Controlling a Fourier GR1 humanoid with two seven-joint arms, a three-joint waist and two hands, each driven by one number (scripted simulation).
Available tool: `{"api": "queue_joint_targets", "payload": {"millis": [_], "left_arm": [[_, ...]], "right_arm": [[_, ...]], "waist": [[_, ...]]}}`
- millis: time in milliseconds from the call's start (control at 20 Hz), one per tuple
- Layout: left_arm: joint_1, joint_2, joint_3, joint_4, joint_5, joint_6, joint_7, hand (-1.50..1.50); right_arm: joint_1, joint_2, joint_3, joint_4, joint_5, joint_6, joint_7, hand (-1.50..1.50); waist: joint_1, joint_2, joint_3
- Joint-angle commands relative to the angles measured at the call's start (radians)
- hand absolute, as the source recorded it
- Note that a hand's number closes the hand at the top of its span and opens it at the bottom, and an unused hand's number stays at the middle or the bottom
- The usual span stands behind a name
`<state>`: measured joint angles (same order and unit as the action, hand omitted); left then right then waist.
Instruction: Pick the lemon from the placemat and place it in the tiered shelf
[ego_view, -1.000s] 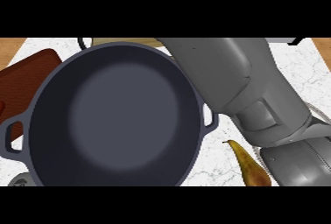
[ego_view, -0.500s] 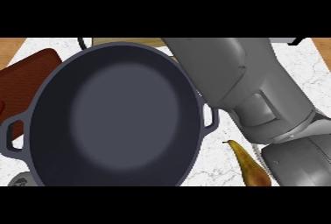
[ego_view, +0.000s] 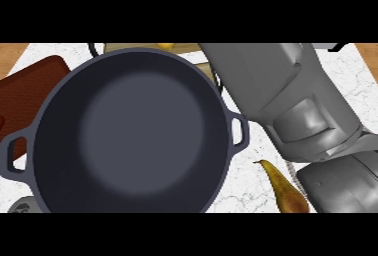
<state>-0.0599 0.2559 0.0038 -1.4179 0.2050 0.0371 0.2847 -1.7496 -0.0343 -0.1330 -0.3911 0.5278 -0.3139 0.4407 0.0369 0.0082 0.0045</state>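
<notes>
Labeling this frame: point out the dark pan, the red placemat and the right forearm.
dark pan (ego_view: 133, 132): head view, middle of its inner base.
red placemat (ego_view: 33, 87): head view, bare part left of the pan.
right forearm (ego_view: 284, 95): head view, grey shell mid-length.

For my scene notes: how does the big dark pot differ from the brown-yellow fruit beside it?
The pot is dark blue-grey, round and very large; the fruit is brown-yellow, slim and curved. The pot has side handles; the fruit tapers to a point. Both lie on the white marble counter.

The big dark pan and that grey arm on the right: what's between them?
In the head view, bare white marbled counter separates the pan from the right forearm; lower down lies a brownish pear.
</notes>
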Motion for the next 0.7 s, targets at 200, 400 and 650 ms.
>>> {"api": "queue_joint_targets", "payload": {"millis": [200, 400, 650], "left_arm": [[0.045, -0.042, -0.026, 0.012, -0.019, 0.021, 0.009, 0.0], [-0.036, -0.04, 0.001, 0.088, -0.014, 0.021, 0.013, 0.0], [-0.005, -0.03, -0.009, 0.071, -0.034, 0.011, 0.003, 0.0]], "right_arm": [[0.022, -0.013, -0.165, -0.077, -0.158, -0.081, -0.063, -1.5], [-0.026, -0.036, -0.194, -0.066, -0.152, -0.204, -0.039, -1.5], [0.008, -0.11, -0.157, -0.045, -0.08, -0.281, -0.013, -1.5]], "waist": [[-0.01, -0.002, -0.005], [-0.015, 0.004, -0.007], [-0.027, -0.002, -0.006]]}}
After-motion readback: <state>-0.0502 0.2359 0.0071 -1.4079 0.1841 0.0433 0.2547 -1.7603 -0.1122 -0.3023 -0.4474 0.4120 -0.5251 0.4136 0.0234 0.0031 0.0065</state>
